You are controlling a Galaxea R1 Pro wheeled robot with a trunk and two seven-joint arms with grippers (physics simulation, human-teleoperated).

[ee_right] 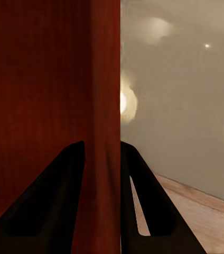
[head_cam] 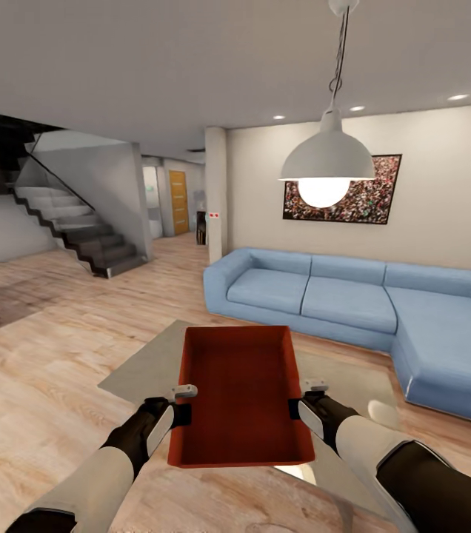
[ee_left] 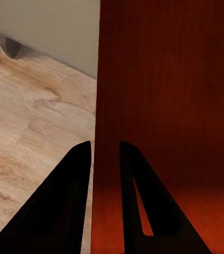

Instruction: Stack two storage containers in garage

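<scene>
Storage container (head_cam: 241, 396), one, red-orange, open-top, low straight walls, nothing inside it. Head view: held level in the air between the two grippers, above a pale grey coffee table on the light wood plank floor (head_cam: 43, 377) of the living room. Left gripper (head_cam: 181, 403) at the middle of the container's left long wall; right gripper (head_cam: 304, 400) at the middle of the right long wall. Both forearms reach forward from the lower corners, converging slightly, wrists about level, dark gloves over white sleeves. Beyond the fingers: blue corner sofa (head_cam: 354, 303), framed picture (head_cam: 343, 189) on the wall above it, white pendant lamp (head_cam: 326, 159) hanging lit, grey staircase (head_cam: 80, 226) far to the left, wooden door (head_cam: 178, 201) down a passage.

Left wrist view: adds the grip itself. Two black fingers (ee_left: 70, 206) straddle the container's wall (ee_left: 159, 95), one outside, one inside, a narrow gap between them taken up by the wall's thin edge; closed upon it. Outside the outer finger: plank floor and the table's edge.

Right wrist view: same arrangement mirrored. Black fingers (ee_right: 54, 206) to either side of the wall (ee_right: 48, 79), pressed close on it, red interior on one side. Beyond the outer finger: grey tabletop with pale light spots, a strip of plank floor.
</scene>
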